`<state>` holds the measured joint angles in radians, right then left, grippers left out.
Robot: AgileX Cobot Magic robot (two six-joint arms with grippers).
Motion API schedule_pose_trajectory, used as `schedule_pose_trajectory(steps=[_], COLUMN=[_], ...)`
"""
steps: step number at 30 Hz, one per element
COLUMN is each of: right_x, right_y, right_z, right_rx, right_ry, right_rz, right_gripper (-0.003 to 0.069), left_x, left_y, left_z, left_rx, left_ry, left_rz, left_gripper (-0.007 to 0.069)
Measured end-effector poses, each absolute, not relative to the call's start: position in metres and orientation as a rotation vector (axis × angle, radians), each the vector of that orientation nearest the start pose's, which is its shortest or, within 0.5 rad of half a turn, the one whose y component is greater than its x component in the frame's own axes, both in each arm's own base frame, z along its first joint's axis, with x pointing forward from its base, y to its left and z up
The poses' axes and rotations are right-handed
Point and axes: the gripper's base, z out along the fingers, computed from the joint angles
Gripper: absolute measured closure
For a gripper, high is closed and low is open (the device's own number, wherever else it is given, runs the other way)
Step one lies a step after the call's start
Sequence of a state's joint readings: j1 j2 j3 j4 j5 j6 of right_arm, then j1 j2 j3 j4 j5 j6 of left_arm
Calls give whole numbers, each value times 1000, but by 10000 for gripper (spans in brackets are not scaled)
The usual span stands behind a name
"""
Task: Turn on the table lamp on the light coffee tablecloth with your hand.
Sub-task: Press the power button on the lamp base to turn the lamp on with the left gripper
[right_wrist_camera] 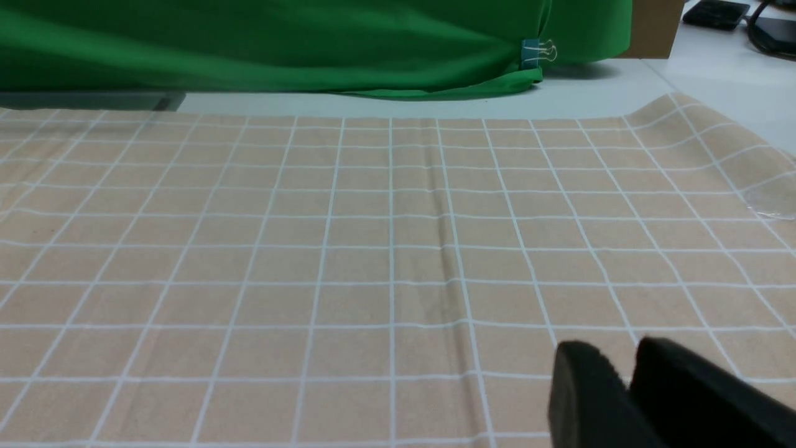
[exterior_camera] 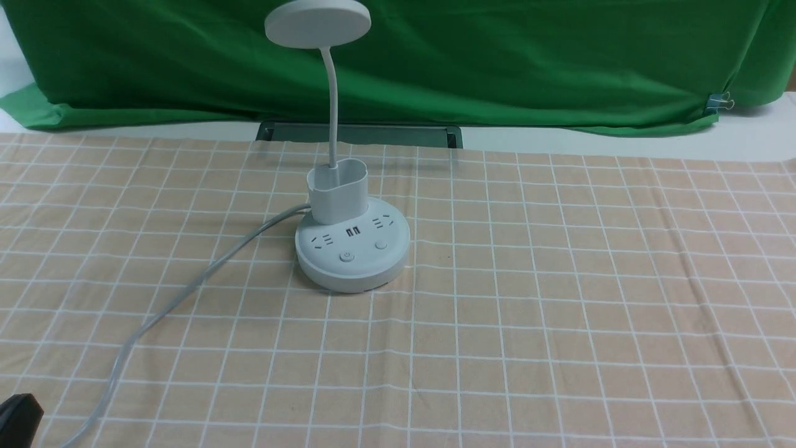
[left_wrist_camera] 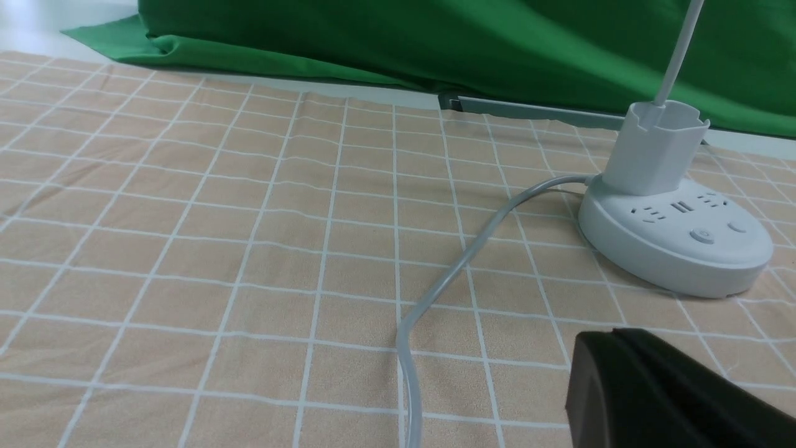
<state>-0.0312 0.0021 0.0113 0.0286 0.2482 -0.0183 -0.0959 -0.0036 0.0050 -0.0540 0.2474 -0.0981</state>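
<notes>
Table lamp [exterior_camera: 352,258] is standing upright on the light coffee tablecloth [exterior_camera: 559,311], left of center and toward the far side in the front view. Round base is lying flat on the cloth, showing sockets, two small slots and two round buttons [exterior_camera: 347,256] on top. Oval cup [exterior_camera: 339,199] is rising from the back of the base; thin neck [exterior_camera: 333,106] is coming up out of it and holding the flat disc head [exterior_camera: 317,23] above. Grey cord [exterior_camera: 180,298] is leaving the base on the left and running over the cloth toward the near left corner.

Left gripper [left_wrist_camera: 606,333] is hovering well apart from the lamp, fingers pressing together, pinching nothing. In the front view a dark tip is showing at the near left corner, close to the cord. Right gripper [right_wrist_camera: 619,356] is hovering over the right part of the cloth, fingers spreading slightly, a narrow gap showing between the tips, holding nothing. Neither one is touching the lamp.

Green cloth [exterior_camera: 497,68] is hanging behind, a binder clip [exterior_camera: 718,102] gripping it on the right. Dark green tray-like thing [exterior_camera: 392,135] is lying on the white surface [exterior_camera: 528,142] behind the lamp, partly covered.
</notes>
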Motion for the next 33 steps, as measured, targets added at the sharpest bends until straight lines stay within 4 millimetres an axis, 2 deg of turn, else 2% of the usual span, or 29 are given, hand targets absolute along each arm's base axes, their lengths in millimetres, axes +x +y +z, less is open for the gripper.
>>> schedule_pose_trajectory(steps=[33], right_x=[56], right_y=[-1], right_z=[187], right_rx=[30], right_ry=[1744], right_rz=[-10], right_gripper=[422], left_x=[55], left_y=[-6], left_z=[189], left_rx=[-19], left_ry=[1735], left_rz=[-168], left_gripper=[623])
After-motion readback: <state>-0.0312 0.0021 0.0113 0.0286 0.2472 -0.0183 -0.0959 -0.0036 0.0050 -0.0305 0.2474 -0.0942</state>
